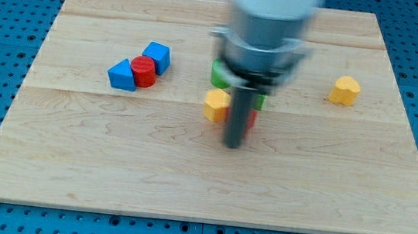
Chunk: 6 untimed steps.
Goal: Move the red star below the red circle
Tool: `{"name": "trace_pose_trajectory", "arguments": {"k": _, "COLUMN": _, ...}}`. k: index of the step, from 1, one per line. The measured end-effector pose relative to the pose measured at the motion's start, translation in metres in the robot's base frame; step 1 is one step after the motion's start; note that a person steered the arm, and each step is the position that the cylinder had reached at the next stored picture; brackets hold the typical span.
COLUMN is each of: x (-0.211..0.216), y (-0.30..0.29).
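Note:
The red circle (143, 71) sits left of centre, touching a blue triangle (122, 75) on its left and a blue cube (157, 56) at its upper right. The red star (251, 120) is mostly hidden behind my rod; only a red sliver shows at the rod's right side. My tip (233, 145) rests on the board just below and left of that red sliver, right of a yellow block (216, 104). Green blocks (220, 75) lie behind the rod, partly hidden.
A yellow heart-like block (344, 91) lies at the view's right. The wooden board (202, 186) sits on a blue pegboard surface. The arm's grey body (269, 22) covers the board's top middle.

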<state>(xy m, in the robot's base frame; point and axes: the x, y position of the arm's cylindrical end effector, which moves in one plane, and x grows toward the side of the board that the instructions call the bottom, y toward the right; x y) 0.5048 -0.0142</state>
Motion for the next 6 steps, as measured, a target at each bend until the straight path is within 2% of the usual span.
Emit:
{"name": "trace_pose_trajectory", "arguments": {"k": 1, "x": 0.012, "y": -0.025}}
{"name": "trace_pose_trajectory", "arguments": {"k": 2, "x": 0.034, "y": 0.035}}
{"name": "trace_pose_trajectory", "arguments": {"k": 3, "x": 0.0, "y": 0.088}}
{"name": "trace_pose_trajectory", "arguments": {"k": 4, "x": -0.035, "y": 0.058}}
{"name": "trace_pose_trajectory", "arguments": {"k": 5, "x": -0.039, "y": -0.035}}
{"name": "trace_pose_trajectory", "arguments": {"k": 6, "x": -0.008, "y": -0.016}}
